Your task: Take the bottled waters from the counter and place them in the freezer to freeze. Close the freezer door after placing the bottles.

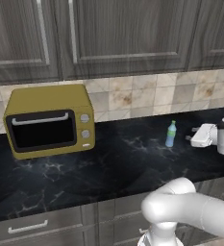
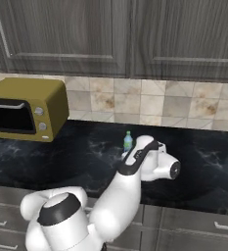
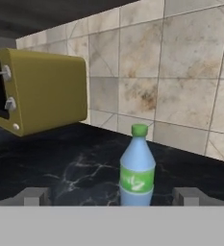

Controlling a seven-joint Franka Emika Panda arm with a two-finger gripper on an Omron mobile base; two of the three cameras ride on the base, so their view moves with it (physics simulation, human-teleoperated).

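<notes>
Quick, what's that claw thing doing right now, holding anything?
Gripper: open, holding nothing; the bottle stands a little ahead of its fingertips, not yet gripped.

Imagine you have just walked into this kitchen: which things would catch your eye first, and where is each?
The mustard-yellow oven stands out first, sitting at the left of the black counter against the tiled wall. Next comes the small water bottle with its green cap, standing upright on the counter to the oven's right. The white arm reaches toward it, its open gripper level with the bottle and just short of it.
</notes>
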